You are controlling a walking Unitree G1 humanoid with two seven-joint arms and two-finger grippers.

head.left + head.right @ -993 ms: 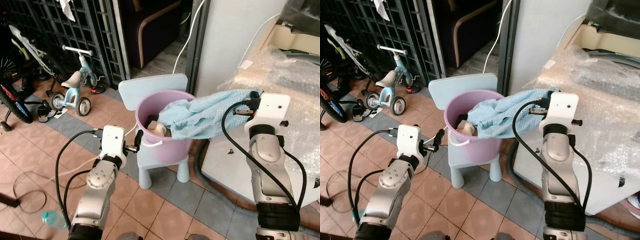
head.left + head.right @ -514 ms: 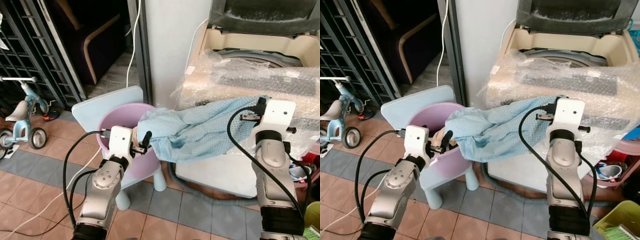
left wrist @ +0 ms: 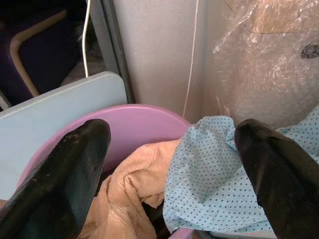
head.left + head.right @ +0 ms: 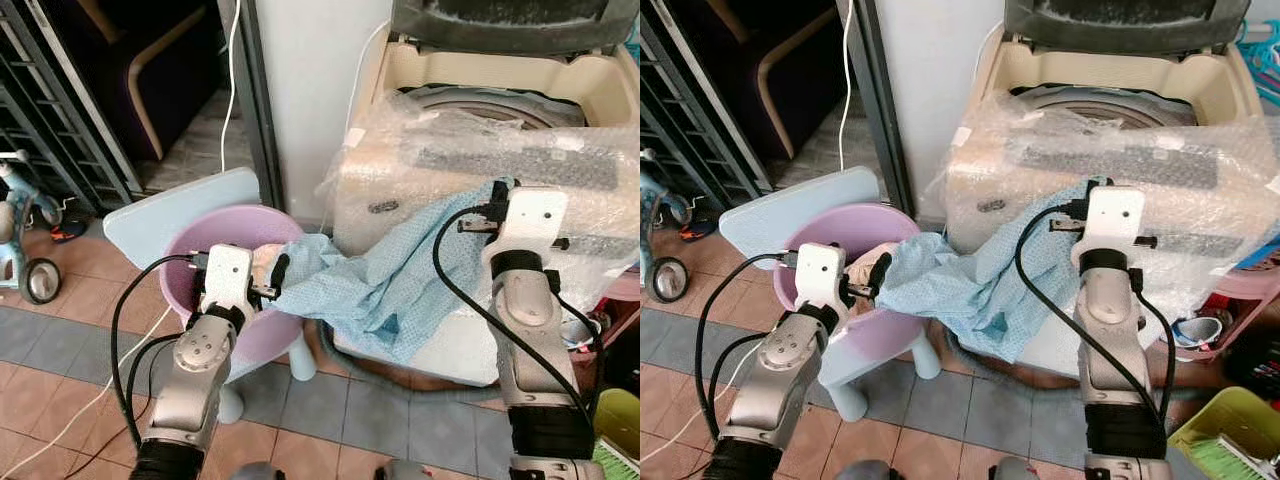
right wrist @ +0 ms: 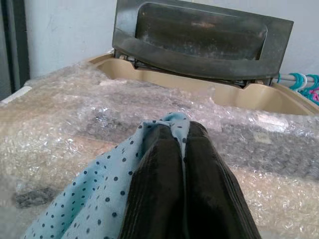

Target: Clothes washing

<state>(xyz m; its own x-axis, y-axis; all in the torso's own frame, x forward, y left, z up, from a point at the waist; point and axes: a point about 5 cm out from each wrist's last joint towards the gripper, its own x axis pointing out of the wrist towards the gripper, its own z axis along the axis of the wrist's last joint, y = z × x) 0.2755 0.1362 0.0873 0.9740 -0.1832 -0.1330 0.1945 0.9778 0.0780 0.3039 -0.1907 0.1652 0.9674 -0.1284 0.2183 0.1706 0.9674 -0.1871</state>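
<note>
The right gripper (image 5: 182, 149) has its two black fingers pressed together on a fold of the light blue dotted garment (image 4: 390, 285), pinching its upper edge. It holds that edge up at the front of the washing machine (image 4: 500, 130), against the bubble wrap (image 4: 1040, 190) that covers the machine's front and control panel. From the pinch the garment hangs down across the front of the machine and stretches sideways, toward the robot's left, with its other end draped over the rim of the pink bucket (image 4: 205, 240).

The left gripper (image 4: 278, 275) has its fingers (image 3: 75, 169) spread wide and holds nothing. It hovers just over the near rim of the bucket, with the lower end of the blue garment lying between and just beyond its fingertips.

The bucket stands on a small light blue chair (image 4: 165, 200), just beside the washing machine. Inside it lies a peach-coloured cloth (image 3: 129, 194), bunched up, with the blue garment's end resting against it and partly over it.

The washing machine is a top loader with its dark lid (image 5: 194, 40) raised, and the round rim of the drum (image 4: 1110, 105) shows behind the wrapped panel. A white cable (image 4: 228, 90) runs down the wall beside the machine. At the robot's right, near the floor, sits a yellow-green basket (image 4: 1220, 440).
</note>
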